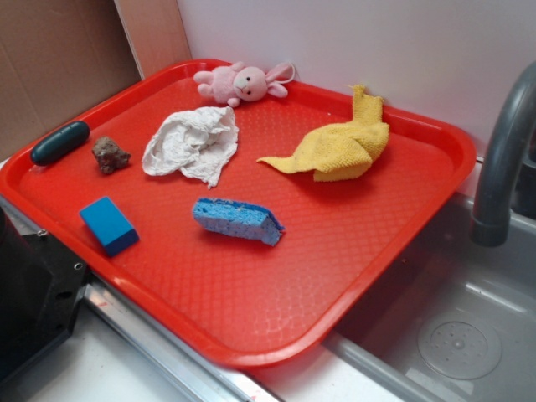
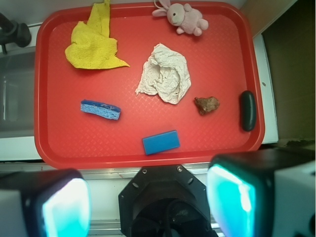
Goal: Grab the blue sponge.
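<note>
a: where did the gripper (image 2: 148, 200) stand, and what was it doing?

b: in the wrist view its two fingers (image 2: 64, 205) framed the bottom of the picture, spread wide with nothing between them, so it was released and empty. it hung high, off the near edge of the red tray (image 2: 54, 148), well apart from everything on it. the exterior view didn't show it at all.

a: and the blue sponge (image 2: 100, 109)?

b: it lay flat on the tray, left of the blue block (image 2: 161, 142) in the wrist view and a little farther from the camera. the two were near but not touching. the sponge was the longer, speckled one with a slanted end; the block was smooth and brighter.

a: what else lay around the sponge?

b: the yellow cloth (image 2: 94, 47) was beyond it, the crumpled white cloth (image 2: 165, 74) beyond and to its right. farther right of the sponge sat a brown lump (image 2: 207, 104) and a dark oval thing (image 2: 247, 110) at the tray's rim, with a pink plush bunny (image 2: 183, 17) at the far edge.

a: how should the grab go?

b: i'd judge it best to move forward and left until centred over the sponge, turn the wrist so the fingers straddled its narrow width, then descend and close. drifting right risked taking the block instead.
</note>
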### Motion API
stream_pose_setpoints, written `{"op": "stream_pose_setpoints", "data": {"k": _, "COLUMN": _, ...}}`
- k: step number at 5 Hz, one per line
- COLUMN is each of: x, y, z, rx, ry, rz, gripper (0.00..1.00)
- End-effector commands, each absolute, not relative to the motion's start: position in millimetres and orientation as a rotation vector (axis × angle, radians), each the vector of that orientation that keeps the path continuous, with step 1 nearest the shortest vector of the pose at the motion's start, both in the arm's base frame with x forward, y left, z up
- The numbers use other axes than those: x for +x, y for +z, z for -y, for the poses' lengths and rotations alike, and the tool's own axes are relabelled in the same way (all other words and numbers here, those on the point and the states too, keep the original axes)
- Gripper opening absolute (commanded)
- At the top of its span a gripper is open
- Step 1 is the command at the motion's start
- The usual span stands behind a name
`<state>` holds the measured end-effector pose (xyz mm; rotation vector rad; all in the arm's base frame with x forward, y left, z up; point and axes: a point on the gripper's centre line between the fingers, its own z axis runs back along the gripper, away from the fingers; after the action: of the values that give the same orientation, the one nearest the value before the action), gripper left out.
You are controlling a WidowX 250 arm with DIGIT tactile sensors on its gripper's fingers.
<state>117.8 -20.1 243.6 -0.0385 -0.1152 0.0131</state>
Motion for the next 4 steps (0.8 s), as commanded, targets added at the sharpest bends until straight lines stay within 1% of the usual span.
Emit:
{"op": "stream_pose_setpoints", "data": {"k": 1, "x": 117.8, "y": 243.6, "z": 20.1, "rx": -0.039, "ry": 0.013, "rz": 0.115, "gripper": 1.0}}
{"op": "stream_pose_setpoints", "data": {"k": 2, "x": 143.0, "y": 193.6, "z": 63.1, "rx": 0.052, "ry": -0.243, "rz": 0.125, "gripper": 1.0}}
{"op": "stream_pose_setpoints", "data": {"k": 3, "x": 155.0, "y": 142.0, "z": 94.2, "rx": 0.097, "ry": -0.496, "rz": 0.124, "gripper": 1.0}}
{"op": "stream_pose_setpoints", "data": {"k": 4, "x": 135.5, "y": 117.7, "z": 104.4, "rx": 0.077, "ry": -0.746, "rz": 0.127, "gripper": 1.0}}
